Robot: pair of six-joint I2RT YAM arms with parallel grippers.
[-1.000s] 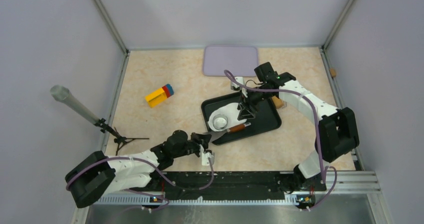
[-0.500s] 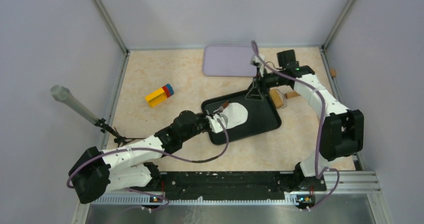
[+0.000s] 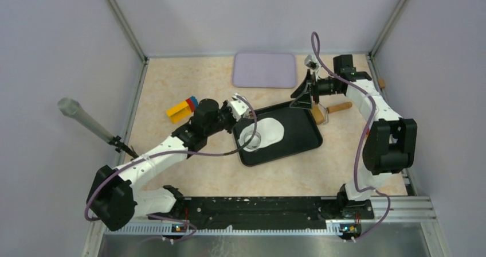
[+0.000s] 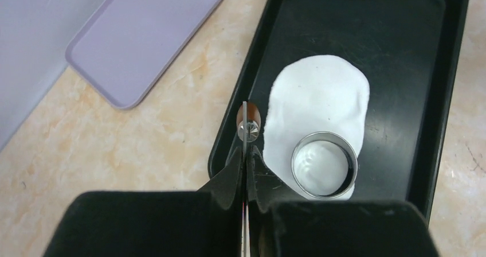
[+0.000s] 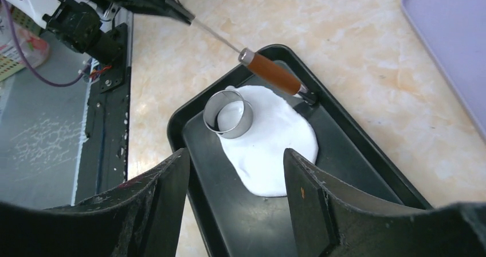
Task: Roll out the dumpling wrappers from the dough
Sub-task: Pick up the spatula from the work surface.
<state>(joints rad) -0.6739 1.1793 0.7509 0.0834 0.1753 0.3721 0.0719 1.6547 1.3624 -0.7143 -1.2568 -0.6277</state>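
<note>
The dough (image 3: 270, 132) is a flattened white oval sheet in the black tray (image 3: 304, 142). It also shows in the left wrist view (image 4: 321, 96) and the right wrist view (image 5: 275, 154). A metal ring cutter (image 4: 324, 165) stands on the dough's near end (image 5: 229, 113). No separate dumpling wrapper shows. My left gripper (image 3: 240, 108) (image 4: 245, 159) is shut on the thin blade of a brown-handled tool (image 5: 275, 76) at the tray's far left corner. My right gripper (image 3: 304, 93) (image 5: 235, 154) is open and empty above the tray's far right corner.
A wooden rolling pin (image 3: 339, 106) lies right of the tray, partly behind the right arm. A lilac board (image 3: 264, 69) lies at the back. Coloured blocks (image 3: 182, 109) sit at the left. A grey cylinder on a stand (image 3: 86, 121) leans at the far left.
My left gripper took hold of the brown-handled tool at the tray's near edge and carried it to the far left corner. My right gripper moved off the tray to the back right.
</note>
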